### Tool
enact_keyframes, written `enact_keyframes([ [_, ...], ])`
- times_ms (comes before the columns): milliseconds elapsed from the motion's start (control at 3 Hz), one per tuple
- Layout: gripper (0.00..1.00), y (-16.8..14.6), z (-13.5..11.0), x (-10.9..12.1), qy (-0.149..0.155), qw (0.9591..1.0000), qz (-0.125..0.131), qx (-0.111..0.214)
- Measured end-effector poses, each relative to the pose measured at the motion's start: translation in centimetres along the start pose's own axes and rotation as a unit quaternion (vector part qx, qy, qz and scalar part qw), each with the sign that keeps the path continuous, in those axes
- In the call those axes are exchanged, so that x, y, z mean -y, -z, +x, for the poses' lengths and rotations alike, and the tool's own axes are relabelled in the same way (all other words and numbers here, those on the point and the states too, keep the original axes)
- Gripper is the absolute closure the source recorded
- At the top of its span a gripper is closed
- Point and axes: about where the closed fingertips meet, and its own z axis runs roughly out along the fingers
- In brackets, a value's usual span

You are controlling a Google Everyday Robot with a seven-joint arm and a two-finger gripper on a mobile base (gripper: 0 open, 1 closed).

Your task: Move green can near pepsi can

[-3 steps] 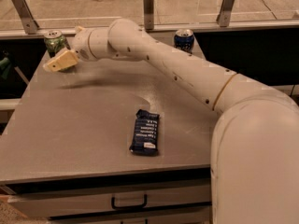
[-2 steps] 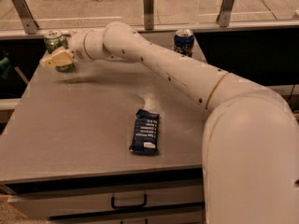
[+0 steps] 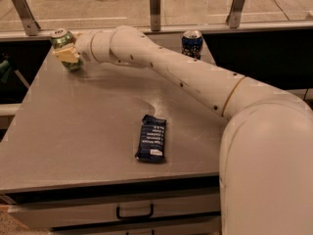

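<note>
Whereas a second ago the cream-coloured two-finger gripper (image 3: 68,56) hung just in front of the can with a little grey tabletop showing beside it, it now lies right across the can's middle, and the long white jointed arm (image 3: 186,75) has reached further toward the far left corner. The can itself has stayed in that corner of the grey metal table (image 3: 88,131).

The pale green drink can with a mottled light-and-dark pattern (image 3: 59,37) shows its silver top with the pull tab above the gripper and a strip of its green body below it. The band between is hidden. It is tilted, with its long axis leaning to the left and the silver top facing up.

Whether the gripper has closed on the green can or only brackets it cannot be told.

The dark blue pepsi can with white and red markings (image 3: 191,43) stands upright at the far edge, well apart to the right, beyond the arm. A flat dark blue snack packet (image 3: 151,138) lies near the front edge.
</note>
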Motion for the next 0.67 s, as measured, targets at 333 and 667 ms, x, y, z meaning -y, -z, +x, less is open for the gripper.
enact_keyframes([
  [333, 0.87, 3.6, -1.4, 0.3, 0.02, 0.9996, 0.015, 0.009],
  [667, 1.0, 10.1, -2.7, 0.4, 0.039, 0.9983, 0.04, 0.016],
])
